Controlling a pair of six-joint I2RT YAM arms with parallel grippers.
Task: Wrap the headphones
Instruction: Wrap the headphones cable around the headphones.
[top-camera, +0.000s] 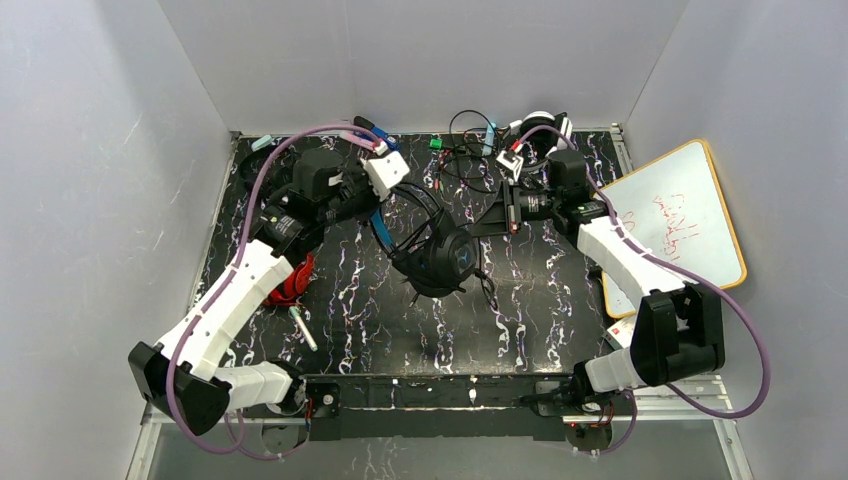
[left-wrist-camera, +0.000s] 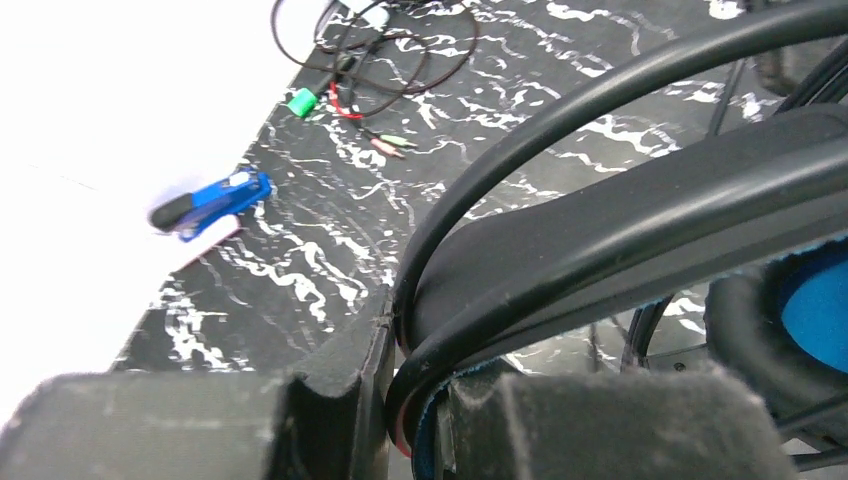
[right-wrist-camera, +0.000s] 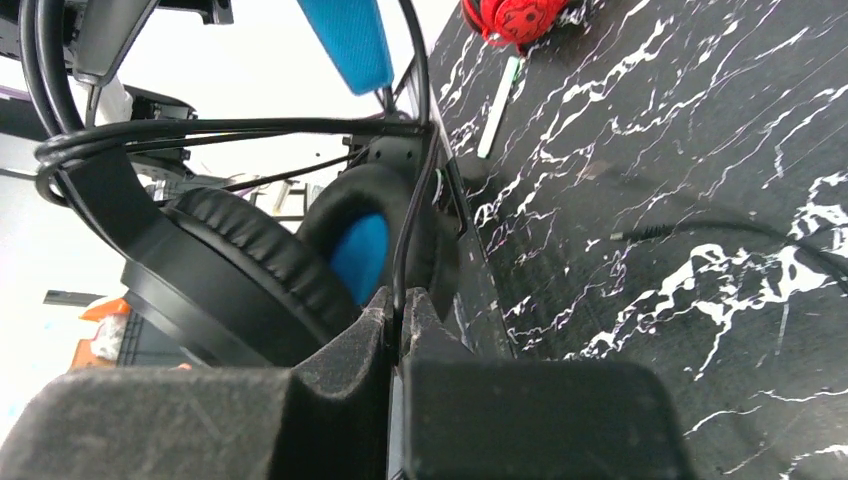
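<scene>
Front-centre table (top-camera: 420, 340) bare — cable tangle (top-camera: 465, 150) crowds far edge.

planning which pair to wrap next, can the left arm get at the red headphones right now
Probably not yet. The left gripper is shut on the headband of the black headphones, so it must let go first. The red headphones lie beside its forearm, partly under it, otherwise uncovered.

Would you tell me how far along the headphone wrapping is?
Done: cable loops circle the black-and-blue headphones. In hand: left gripper clamps their headband, right gripper pinches the cable. Left: finishing this wrap; the back pair has a tangled cord; the red pair is mostly hidden.
</scene>
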